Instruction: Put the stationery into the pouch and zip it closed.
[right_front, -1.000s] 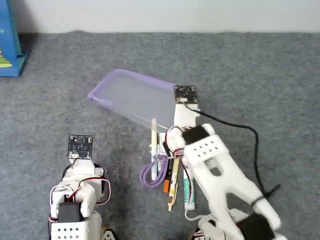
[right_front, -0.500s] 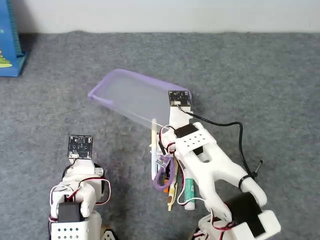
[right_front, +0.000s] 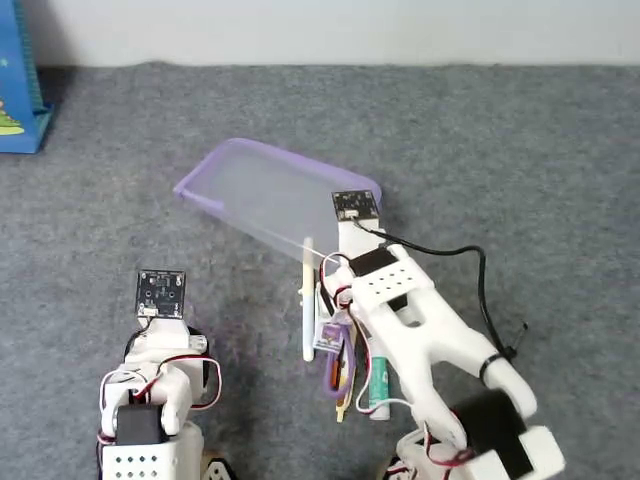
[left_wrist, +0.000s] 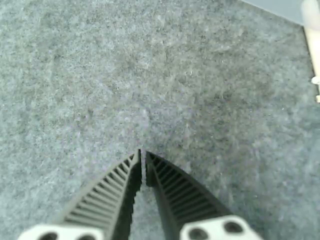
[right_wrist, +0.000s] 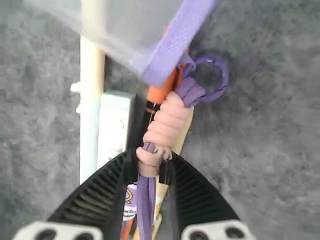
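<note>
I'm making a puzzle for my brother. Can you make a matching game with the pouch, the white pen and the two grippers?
1 pouch
2 white pen
3 left gripper
4 right gripper

A shut on the purple strap
B purple, see-through
C shut, over carpet
D one end under the pouch

Pairs: 1-B, 2-D, 3-C, 4-A

stationery (right_front: 307, 315) before pouch (right_front: 262, 195), left claw (left_wrist: 143, 159) well aside

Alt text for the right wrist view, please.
The right gripper is shut on a purple cord right at its pink wrap. Beyond lie a white pen and a purple-edged corner of the pouch, on grey carpet.
</note>
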